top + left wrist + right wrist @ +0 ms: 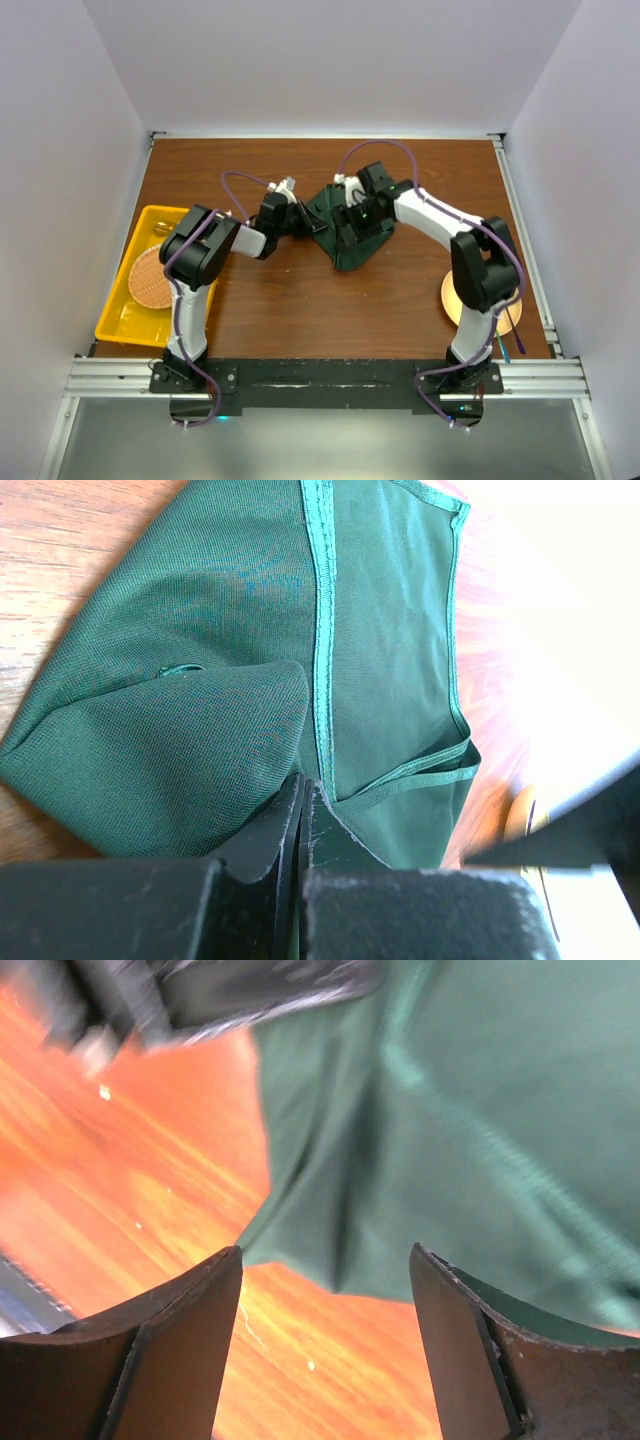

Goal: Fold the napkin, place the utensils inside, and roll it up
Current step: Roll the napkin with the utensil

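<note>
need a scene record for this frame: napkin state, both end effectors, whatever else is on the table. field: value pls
napkin: dark green, bunched and partly folded over itself, mid-table, hem showing
left end effector: shut, pinching a fold of the napkin
right end effector: open, empty, over the napkin's edge
left side: yellow tray holding a woven round mat
right side: round tan plate, partly hidden by the right arm
table: brown wood
</note>
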